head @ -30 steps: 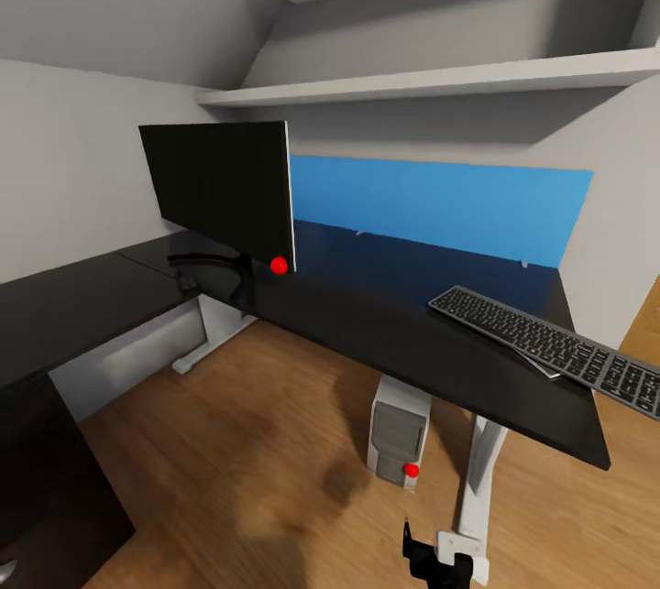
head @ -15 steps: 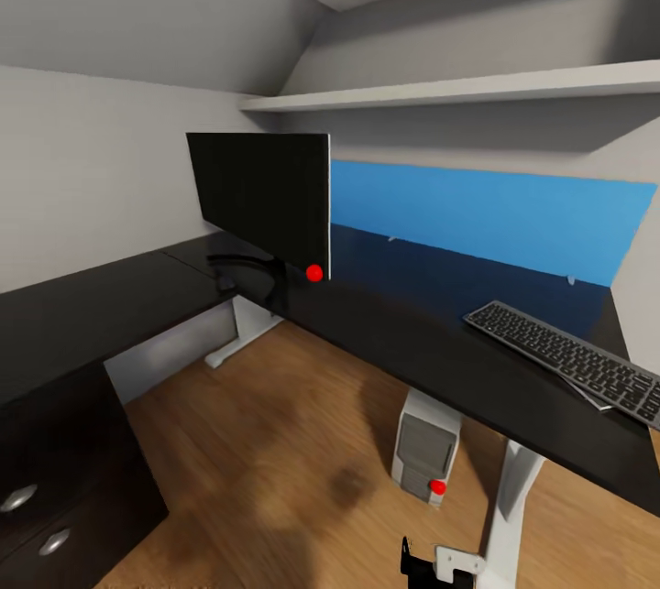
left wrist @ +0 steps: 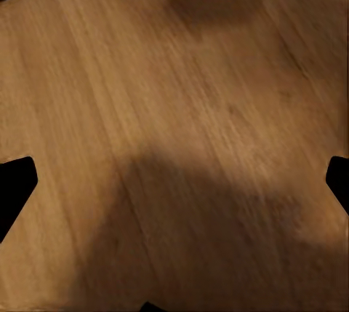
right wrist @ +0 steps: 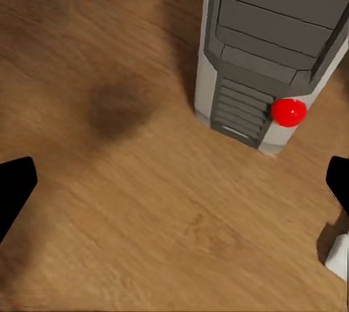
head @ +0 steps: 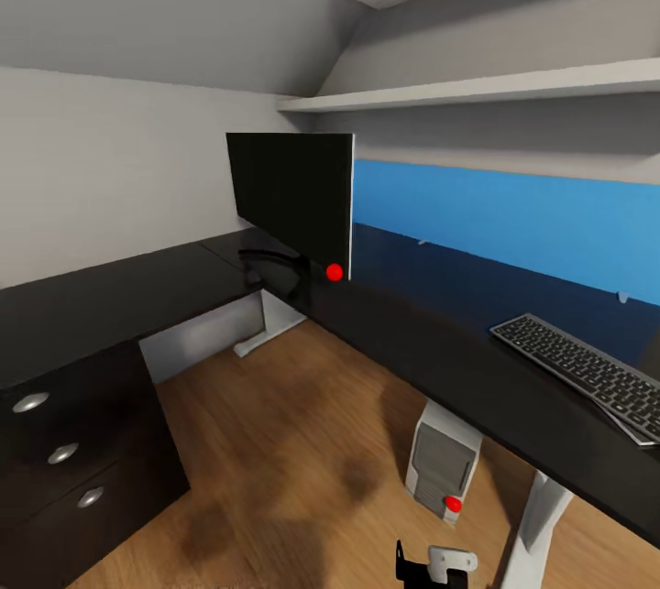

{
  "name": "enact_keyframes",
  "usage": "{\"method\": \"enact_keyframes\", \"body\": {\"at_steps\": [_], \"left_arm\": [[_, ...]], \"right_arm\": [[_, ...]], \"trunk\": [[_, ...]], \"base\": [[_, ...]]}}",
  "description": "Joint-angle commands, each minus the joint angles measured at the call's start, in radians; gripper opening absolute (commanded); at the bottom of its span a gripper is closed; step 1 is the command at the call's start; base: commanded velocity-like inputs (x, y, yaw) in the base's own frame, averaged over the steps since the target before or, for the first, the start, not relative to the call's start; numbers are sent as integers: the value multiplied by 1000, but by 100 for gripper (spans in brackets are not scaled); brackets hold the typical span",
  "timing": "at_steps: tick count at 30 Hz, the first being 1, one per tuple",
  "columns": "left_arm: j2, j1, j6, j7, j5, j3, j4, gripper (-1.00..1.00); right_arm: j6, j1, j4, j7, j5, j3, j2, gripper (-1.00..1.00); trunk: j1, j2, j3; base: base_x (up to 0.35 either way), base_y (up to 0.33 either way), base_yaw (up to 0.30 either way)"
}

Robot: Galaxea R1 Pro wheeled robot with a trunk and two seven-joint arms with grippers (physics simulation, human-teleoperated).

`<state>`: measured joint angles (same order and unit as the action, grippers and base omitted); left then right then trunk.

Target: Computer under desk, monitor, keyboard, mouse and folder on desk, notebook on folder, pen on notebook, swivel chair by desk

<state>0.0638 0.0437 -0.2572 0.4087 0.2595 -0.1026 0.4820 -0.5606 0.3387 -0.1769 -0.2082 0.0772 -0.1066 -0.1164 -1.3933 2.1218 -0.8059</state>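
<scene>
Below, the computer [right wrist: 273, 43] stands ahead of the right gripper's [right wrist: 174, 181] spread fingers

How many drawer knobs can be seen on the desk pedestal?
3. All sit on the black pedestal at the desk's left end in the head view: top knob, middle knob, bottom knob. Its other faces are hidden.

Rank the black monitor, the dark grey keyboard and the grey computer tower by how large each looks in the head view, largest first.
1. The black flat-screen monitor looks largest.
2. The slim dark grey keyboard comes next, though the picture's right edge cuts it off, so its full extent is uncertain.
3. The grey computer tower under the black desk looks smallest.
</scene>
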Motion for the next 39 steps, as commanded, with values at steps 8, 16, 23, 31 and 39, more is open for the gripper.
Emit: {"method": "enact_keyframes", "body": {"at_steps": [8,16,23,31,39], "left_arm": [[-1,1,-5,7,10,-9,0,100],[-7,1,-5,6,10,-8,-9,100],[-13,1,-6,6,10,-8,-18,100],[-13,1,-6,5,10,-8,-20,100],[-13,1,-7,5,10,-8,-20,100]], "right_arm": [[-2,0,8,-5,-21,-8,0,100],[-2,0,8,-5,-22,-8,0,100],[-2,0,8,-4,-22,-8,0,100],[-2,1,8,-4,-23,-8,0,100],[-2,0,8,-4,-27,-9,1,100]], "trunk": [[0,0,-1],[0,0,-1],[0,0,-1],[0,0,-1],[0,0,-1]], "base": [[0,-194,280],[0,-13,280],[0,-1,280],[0,0,280],[0,0,280]]}}
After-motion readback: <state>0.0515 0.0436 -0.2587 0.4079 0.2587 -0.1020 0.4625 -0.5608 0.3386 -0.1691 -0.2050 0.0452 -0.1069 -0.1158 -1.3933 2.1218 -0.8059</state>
